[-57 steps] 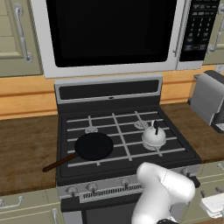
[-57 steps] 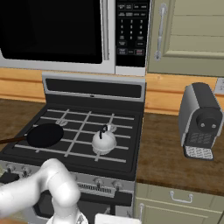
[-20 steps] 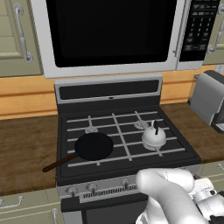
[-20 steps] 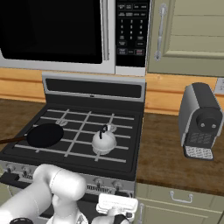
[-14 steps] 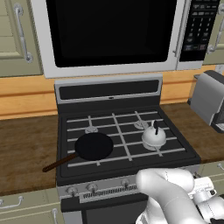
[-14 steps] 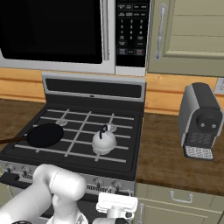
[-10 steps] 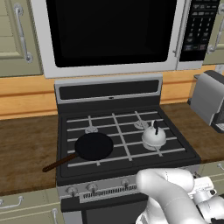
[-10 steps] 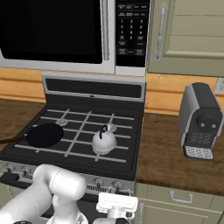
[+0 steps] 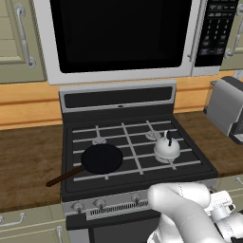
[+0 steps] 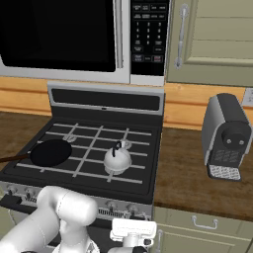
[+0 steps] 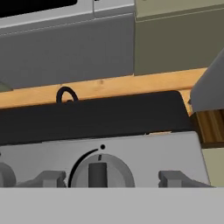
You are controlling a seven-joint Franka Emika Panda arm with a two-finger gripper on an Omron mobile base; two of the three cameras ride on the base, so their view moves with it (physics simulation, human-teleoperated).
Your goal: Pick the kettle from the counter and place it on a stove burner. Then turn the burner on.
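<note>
The shiny kettle (image 9: 166,147) (image 10: 117,159) stands upright on the front right stove burner (image 9: 163,159), covering most of it. In the hand view only the kettle's black handle (image 11: 65,94) pokes above the stove's front edge. My gripper (image 11: 103,179) is low in front of the stove's control panel and open. Its two grey fingertips (image 11: 48,178) flank a round grey knob (image 11: 101,173) without touching it. The dark wood counter (image 9: 28,161) (image 10: 197,173) runs on both sides of the stove.
A black frying pan (image 9: 101,158) (image 10: 51,151) lies on the front left burner, its handle out to the left. A grey coffee machine (image 10: 225,136) (image 9: 228,104) stands on the right counter. More knobs (image 9: 99,203) line the panel. A microwave (image 9: 118,38) hangs above.
Since 2.9 s ago the arm has reached forward and brought the hand closer to the stove's panel. Over the last second nothing has visibly moved.
</note>
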